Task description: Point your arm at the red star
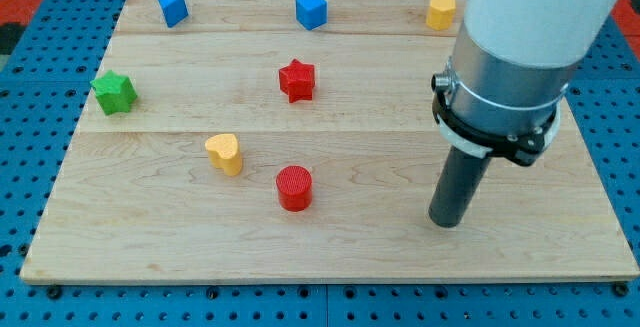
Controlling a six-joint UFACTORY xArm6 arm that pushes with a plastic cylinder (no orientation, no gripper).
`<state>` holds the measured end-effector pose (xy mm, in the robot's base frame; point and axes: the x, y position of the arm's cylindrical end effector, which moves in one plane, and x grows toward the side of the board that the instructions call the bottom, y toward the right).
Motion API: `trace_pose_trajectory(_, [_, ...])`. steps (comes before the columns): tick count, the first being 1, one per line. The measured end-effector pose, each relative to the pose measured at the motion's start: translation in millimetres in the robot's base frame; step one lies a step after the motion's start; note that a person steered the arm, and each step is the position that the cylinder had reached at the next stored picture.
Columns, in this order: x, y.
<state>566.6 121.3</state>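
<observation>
Camera view: my tip (pixel 445 223), a bare rod end effector holding nothing, rests at the surface's (pixel 150 237) lower right; red star (pixel 297 79) sits upper-centre, well apart; approach not begun; next, slide up-left.

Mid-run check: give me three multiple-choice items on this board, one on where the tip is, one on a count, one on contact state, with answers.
1. Where is my tip relative to the red star?
A. toward the view's bottom right of it
B. directly above it in the view
C. to its left

2. How many blue blocks are on the board?
A. one
B. two
C. three

3. What is my tip touching?
A. the red cylinder
B. the yellow heart
C. no block

Answers:
1. A, the rod stands low on the view's right, the star sits up near the centre.
2. B, one blue block and another lie along the view's top.
3. C, bare wood surrounds the tip.
</observation>
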Motion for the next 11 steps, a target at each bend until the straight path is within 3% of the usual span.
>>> trace_pose_trajectory(1, [41.4,0.0])
trace_pose_trajectory(3, [44.2,3.3])
trace_pose_trajectory(5, [37.2,-214.5])
trace_pose_trajectory(7, [-91.6,-285.8])
trace_pose_trajectory(8, [-169.2,-266.9])
trace_pose_trajectory(9, [-209.5,-228.8])
trace_pose_trajectory(10, [-219.1,-140.1])
trace_pose_trajectory(11, [-185.3,-80.9])
